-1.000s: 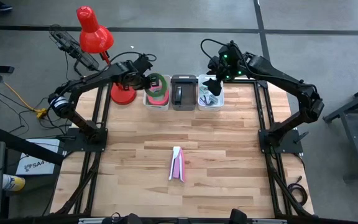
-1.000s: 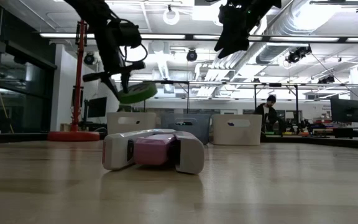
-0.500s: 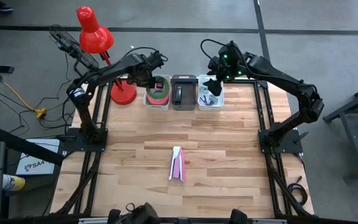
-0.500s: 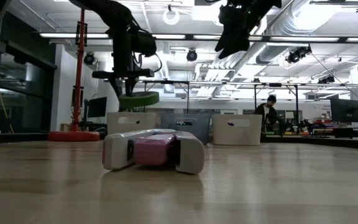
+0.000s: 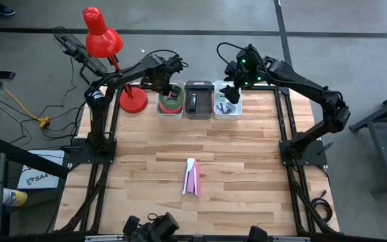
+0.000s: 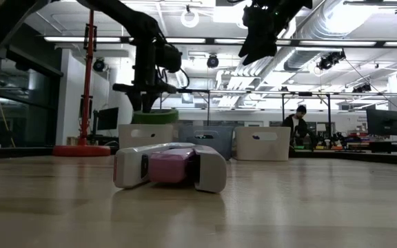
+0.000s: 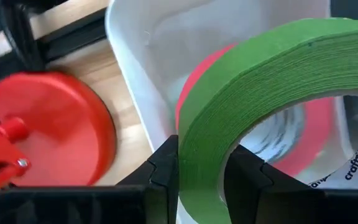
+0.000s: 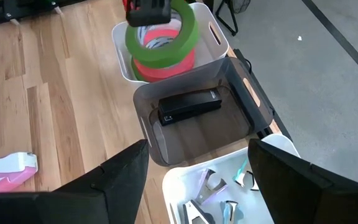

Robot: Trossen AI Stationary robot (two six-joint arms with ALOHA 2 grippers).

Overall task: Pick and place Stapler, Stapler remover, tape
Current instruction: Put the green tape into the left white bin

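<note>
My left gripper [image 5: 172, 85] is shut on a green tape roll [image 7: 272, 68] over the white bin [image 5: 169, 107] at the table's far edge. A pink tape roll [image 8: 166, 62] lies flat in that bin. The grey bin [image 8: 241, 118] beside it holds a black stapler [image 8: 189, 106]. A second white bin [image 8: 179, 180] holds staple removers [image 8: 213, 186]. My right gripper [image 5: 230, 91] hangs open above that bin, with nothing between its fingers. A pink and white stapler [image 5: 191, 177] lies on the table's middle. My left gripper pinches the green roll's wall [image 7: 201, 180], one finger [image 7: 247, 177] in the open centre and one [image 7: 163, 171] outside. The fingers come from above, pointing down. The roll [image 6: 155, 116] hangs about level just above the bin's rim, over the pink roll.
A red desk lamp [image 5: 103, 33] stands with its round base [image 5: 133, 101] just left of the tape bin. The three bins stand in a row along the far edge. Bare wood lies around the pink stapler. A person [image 6: 298, 122] stands in the room behind.
My left gripper has moved a little toward the table's right, over the tape bin, and has rolled about its own line. The green roll, tilted before, now hangs level and lower, close above the bin's rim. The gripper has stayed shut on it.
</note>
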